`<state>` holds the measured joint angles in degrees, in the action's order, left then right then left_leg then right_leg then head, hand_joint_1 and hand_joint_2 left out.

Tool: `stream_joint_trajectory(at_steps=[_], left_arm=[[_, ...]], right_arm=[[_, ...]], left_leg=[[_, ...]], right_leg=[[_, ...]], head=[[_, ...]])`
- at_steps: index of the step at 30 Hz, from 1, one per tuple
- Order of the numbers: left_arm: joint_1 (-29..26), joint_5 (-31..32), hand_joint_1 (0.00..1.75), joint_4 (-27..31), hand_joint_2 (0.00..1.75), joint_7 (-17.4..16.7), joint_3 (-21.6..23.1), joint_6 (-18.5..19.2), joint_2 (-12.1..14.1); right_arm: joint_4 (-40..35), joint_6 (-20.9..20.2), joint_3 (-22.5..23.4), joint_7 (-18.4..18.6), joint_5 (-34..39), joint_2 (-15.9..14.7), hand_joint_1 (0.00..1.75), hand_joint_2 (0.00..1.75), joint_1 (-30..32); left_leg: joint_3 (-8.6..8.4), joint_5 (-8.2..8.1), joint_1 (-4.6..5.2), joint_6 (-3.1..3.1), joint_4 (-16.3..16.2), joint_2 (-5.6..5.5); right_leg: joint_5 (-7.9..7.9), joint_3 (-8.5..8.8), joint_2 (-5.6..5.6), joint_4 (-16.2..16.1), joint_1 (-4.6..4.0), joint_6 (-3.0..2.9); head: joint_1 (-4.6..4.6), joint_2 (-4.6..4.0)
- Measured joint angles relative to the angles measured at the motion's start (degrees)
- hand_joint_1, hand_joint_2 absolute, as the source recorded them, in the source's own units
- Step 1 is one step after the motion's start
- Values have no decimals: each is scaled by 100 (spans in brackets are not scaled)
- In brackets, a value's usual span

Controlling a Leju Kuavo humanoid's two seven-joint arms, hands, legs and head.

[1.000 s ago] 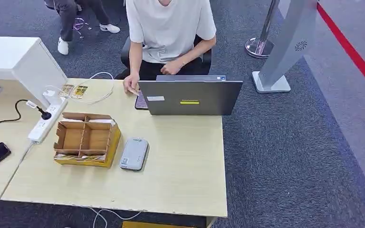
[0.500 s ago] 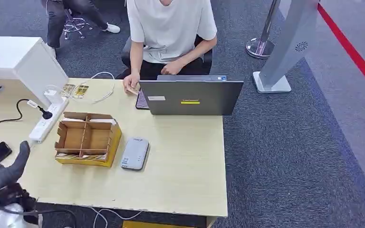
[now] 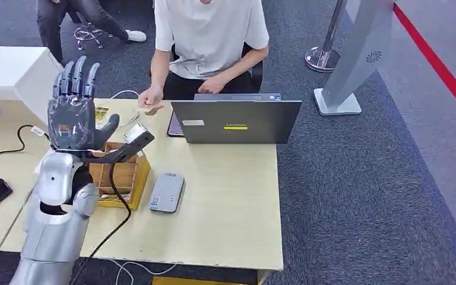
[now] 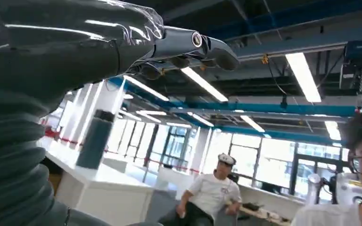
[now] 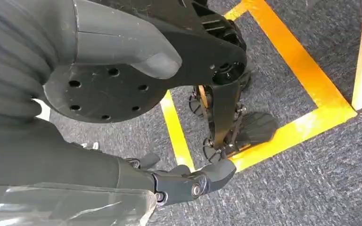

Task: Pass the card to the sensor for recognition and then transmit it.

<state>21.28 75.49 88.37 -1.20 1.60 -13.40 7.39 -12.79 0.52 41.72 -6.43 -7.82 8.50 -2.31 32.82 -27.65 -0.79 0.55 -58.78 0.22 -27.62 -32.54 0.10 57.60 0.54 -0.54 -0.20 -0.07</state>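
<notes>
Pale wood desk (image 3: 225, 202) on grey carpet, person in white shirt (image 3: 211, 29) seated behind grey laptop (image 3: 236, 122) — left hand (image 3: 74, 110) raised, empty.
Left hand held up above the brown cardboard divider box (image 3: 122, 172), fingers (image 3: 76, 74) straight and apart, holding nothing; right hand (image 5: 188, 183) hangs by the floor, fingers look loosely extended, nothing in them. Small pale card (image 3: 148, 109) pinched in the person's hand (image 3: 152, 98) over the far desk edge, near the laptop. Flat grey card sensor (image 3: 167, 192) lies just beside the box. Card likely thin, light, stiff, slick — best pinched at the free edge between thumb and finger, kept flat; easy to drop.
</notes>
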Motion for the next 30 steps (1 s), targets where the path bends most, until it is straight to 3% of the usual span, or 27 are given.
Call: stream_joint_trajectory(at_steps=[3,7,9,26,27,30], left_arm=[[43,-100,0,-68,175,-7,116,-15,90],[110,1078,0,-194,175,-581,273,-64,234],[125,1093,0,-313,175,-715,288,-44,251],[78,1056,0,-743,175,-752,290,-70,319],[74,1052,175,-743,175,-745,290,-70,317],[54,980,175,-743,175,-649,290,-26,319]], right_arm=[[4,-4,0,9,-2,2,0,175,-2],[11,-9,0,33,-57,2,0,175,-1],[17,-9,0,52,-74,4,0,175,-3],[24,15,18,85,-254,20,0,175,-2],[24,15,26,83,-267,20,0,175,-2],[24,15,59,74,-304,20,0,175,-2]], left_leg=[[3,0,0,0,0,-1],[4,0,1,0,0,-1],[4,0,1,0,0,-1],[7,0,0,0,0,-2],[7,0,0,0,0,-2],[7,0,0,0,0,-2]], right_leg=[[-1,-2,-1,0,0,0],[-1,-2,-2,0,0,1],[0,-2,-2,0,0,1],[0,-3,-2,0,0,1],[0,-3,-2,0,0,1],[0,-3,-2,0,0,1]], head=[[2,0],[4,0],[2,2],[2,0],[2,0],[2,0]])
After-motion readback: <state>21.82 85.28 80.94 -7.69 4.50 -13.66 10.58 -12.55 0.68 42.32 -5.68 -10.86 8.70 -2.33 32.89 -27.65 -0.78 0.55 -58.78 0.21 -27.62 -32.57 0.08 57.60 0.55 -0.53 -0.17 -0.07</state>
